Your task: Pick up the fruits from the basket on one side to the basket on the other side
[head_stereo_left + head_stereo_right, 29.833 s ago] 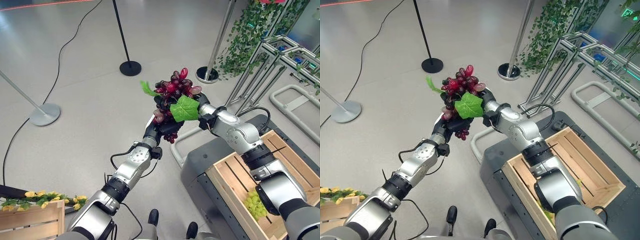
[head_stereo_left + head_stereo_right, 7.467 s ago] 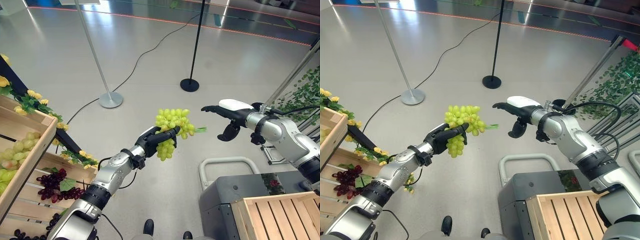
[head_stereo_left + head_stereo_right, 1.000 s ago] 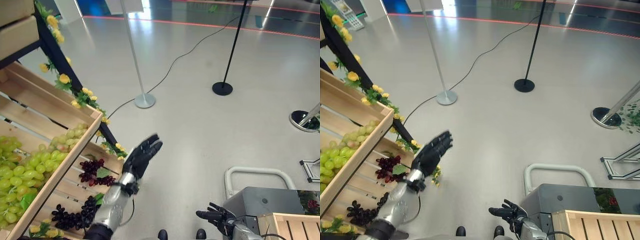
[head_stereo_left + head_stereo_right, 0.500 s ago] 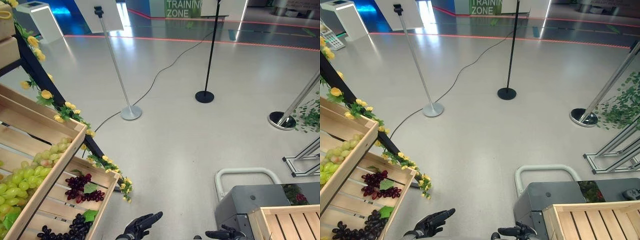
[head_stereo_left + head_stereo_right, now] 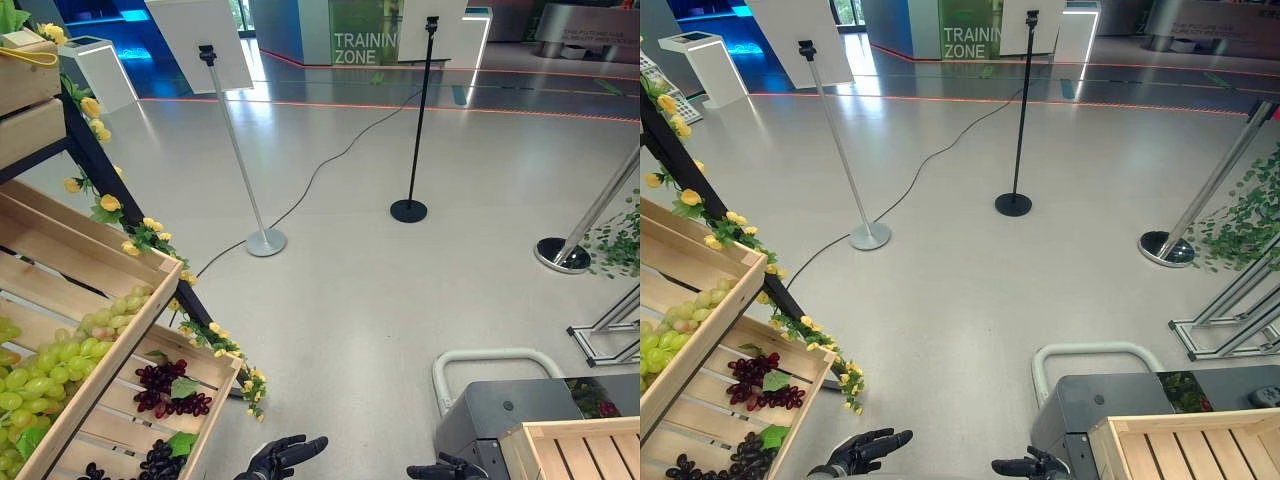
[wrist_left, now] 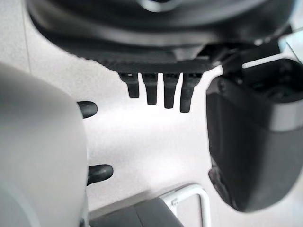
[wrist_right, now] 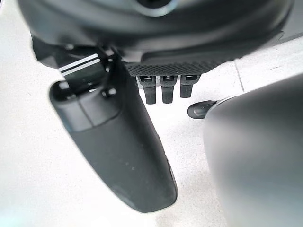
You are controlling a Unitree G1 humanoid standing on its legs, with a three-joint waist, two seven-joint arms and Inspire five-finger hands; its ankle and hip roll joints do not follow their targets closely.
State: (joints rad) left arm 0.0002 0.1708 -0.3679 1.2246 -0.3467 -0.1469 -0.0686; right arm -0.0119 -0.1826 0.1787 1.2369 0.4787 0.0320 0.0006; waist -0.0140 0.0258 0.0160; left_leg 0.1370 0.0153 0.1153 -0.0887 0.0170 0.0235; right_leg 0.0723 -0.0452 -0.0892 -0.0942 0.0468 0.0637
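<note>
Left robot hand (image 5: 283, 458), right robot hand (image 5: 447, 468): low, fingers straight, empty.

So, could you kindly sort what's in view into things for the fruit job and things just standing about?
For the job: green grapes, dark grapes, left crates, right crate, left hand and right hand, both open and holding nothing.

Standing about: silver post, black post, flower garland, cart handle.

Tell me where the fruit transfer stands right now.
Green grapes lie in the upper crate on the left, dark grapes in the crate below. Nothing is in hand: the left hand and right hand hang low, fingers open. The crate on the right shows bare slats where visible, so little looks left to move.
</note>
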